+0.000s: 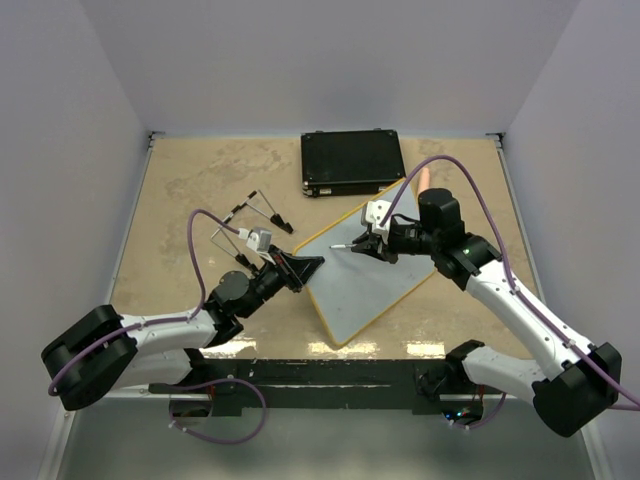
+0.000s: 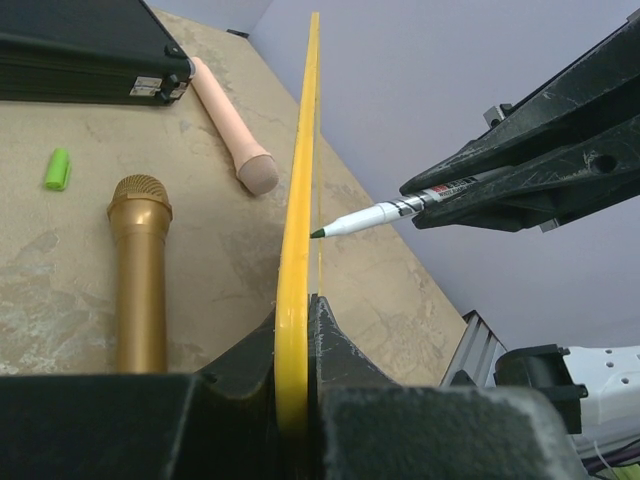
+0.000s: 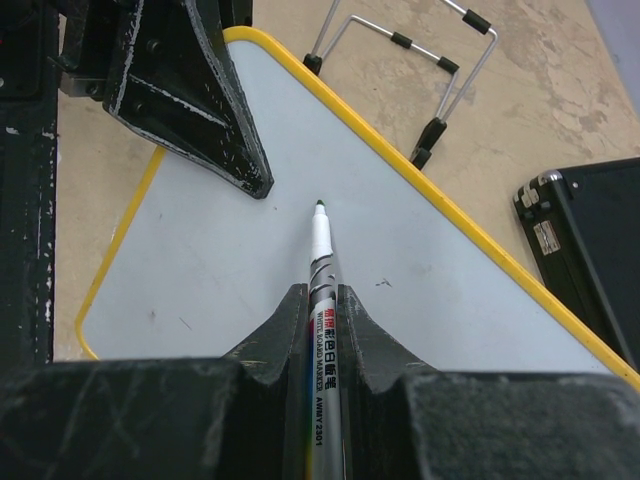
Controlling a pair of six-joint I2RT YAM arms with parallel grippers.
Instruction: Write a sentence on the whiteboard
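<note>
The whiteboard point(image 1: 375, 275), white with a yellow rim, is held up slantwise above the table's middle. My left gripper point(image 1: 306, 268) is shut on its left corner; in the left wrist view the jaws clamp the yellow rim point(image 2: 298, 200), seen edge-on. My right gripper point(image 1: 366, 244) is shut on a silver whiteboard marker point(image 3: 322, 262). The uncapped tip points at the board face point(image 3: 200, 270), at or just off its surface near the left fingers point(image 3: 200, 110). The marker also shows in the left wrist view point(image 2: 372, 216). No green sentence shows; the board is blank apart from small dark specks.
A black case point(image 1: 352, 162) stands behind the board. One wire stand lies at its left. A gold microphone point(image 2: 140, 270), a pink microphone point(image 2: 232, 130) and a green cap point(image 2: 58, 168) lie on the table at the board's far side.
</note>
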